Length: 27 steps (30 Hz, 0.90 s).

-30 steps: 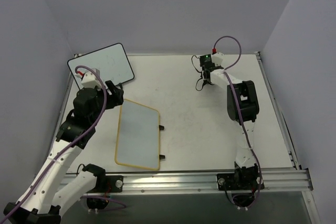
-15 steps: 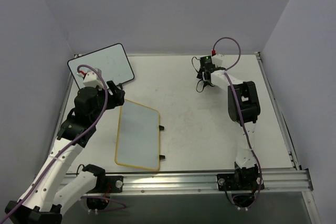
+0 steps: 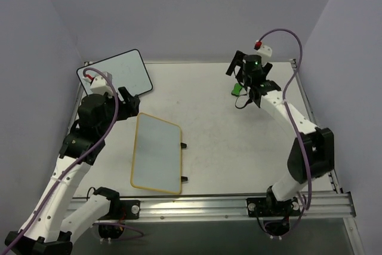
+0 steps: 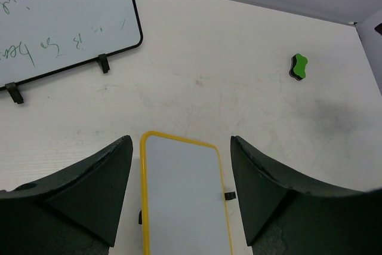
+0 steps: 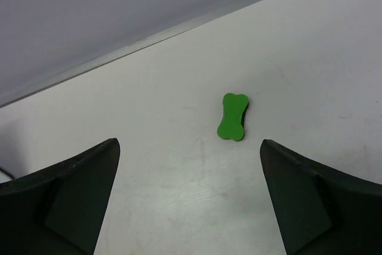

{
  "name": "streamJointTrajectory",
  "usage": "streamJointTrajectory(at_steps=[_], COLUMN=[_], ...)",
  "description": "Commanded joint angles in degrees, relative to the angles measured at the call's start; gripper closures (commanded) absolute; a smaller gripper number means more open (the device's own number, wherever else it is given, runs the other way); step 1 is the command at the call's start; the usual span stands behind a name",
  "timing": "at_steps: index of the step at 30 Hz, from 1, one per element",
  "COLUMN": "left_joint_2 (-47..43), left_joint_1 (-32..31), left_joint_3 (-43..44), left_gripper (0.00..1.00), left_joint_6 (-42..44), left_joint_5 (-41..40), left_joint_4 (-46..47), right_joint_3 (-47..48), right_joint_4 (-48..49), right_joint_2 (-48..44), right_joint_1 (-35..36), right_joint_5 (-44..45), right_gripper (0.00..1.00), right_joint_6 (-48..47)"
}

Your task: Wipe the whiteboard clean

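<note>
The whiteboard (image 3: pixel 156 153) with the yellow rim lies flat at the table's left of centre, its face blank and two black feet on its right edge. It also fills the bottom of the left wrist view (image 4: pixel 182 207). My left gripper (image 3: pixel 128 104) (image 4: pixel 182 165) hovers open just behind the whiteboard's far end, holding nothing. A green bone-shaped eraser (image 3: pixel 237 89) (image 5: pixel 233 116) (image 4: pixel 298 67) lies loose on the table at the back right. My right gripper (image 3: pixel 236 79) (image 5: pixel 190 171) is raised above it with its jaws wide open and empty, the eraser just beyond its fingertips.
A black-rimmed whiteboard (image 3: pixel 116 74) (image 4: pixel 59 22) with faint handwriting leans at the back left corner, close behind my left wrist. Walls close the table in at the back and on both sides. A metal rail (image 3: pixel 239 204) runs along the near edge.
My right gripper has opened, leaving the green eraser on the table, and that arm has risen and swung right. My left arm has barely moved.
</note>
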Motion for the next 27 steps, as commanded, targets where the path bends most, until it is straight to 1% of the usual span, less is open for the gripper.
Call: streamJointTrajectory(at_steps=[1,2,3,7,10,11,15,19,27], left_joint_2=[-0.01,0.08,0.34,1.04,1.04,0.87,0.96,0.96,0.6], left_joint_1=[0.89,1.07,1.33,2.74,4.93,6.33,8.54,8.72,9.33], left_joint_3=[3.79,4.22,4.32,4.14,3.09,2.65,1.77,0.98,-0.08], left_gripper=[0.25,0.25,0.25,0.25,0.25,0.25,0.25,0.25,0.25], left_joint_6=[2.58,2.84,3.28,3.72,3.03,2.33,1.44,0.91,0.38], left_joint_5=[2.84,3.2,3.63,6.09,9.68,11.7,14.53,14.89,15.15], left_joint_4=[-1.46,-1.64,-1.9,-1.64,-0.24,0.72,1.61,1.96,2.67], right_joint_3=[-6.68,-10.27,-11.87,-18.29,-21.46,-22.08,-23.84,-22.44,-22.52], right_joint_4=[5.37,5.9,6.26,5.65,3.55,3.36,2.66,0.29,-0.07], right_joint_2=[-9.92,-11.86,-15.62,-22.24,-25.93,-26.98,-32.17,-32.27,-32.18], right_joint_1=[2.23,2.58,3.02,6.87,9.69,9.7,9.88,9.96,10.14], right_joint_5=[-2.56,-3.34,-3.78,-5.37,-3.0,-2.48,-3.17,-3.7,-2.3], right_gripper=[0.0,0.0,0.0,0.0,0.0,0.0,0.0,0.0,0.0], right_joint_6=[-1.72,-1.63,-1.28,-0.32,0.3,0.39,0.13,-0.75,-1.1])
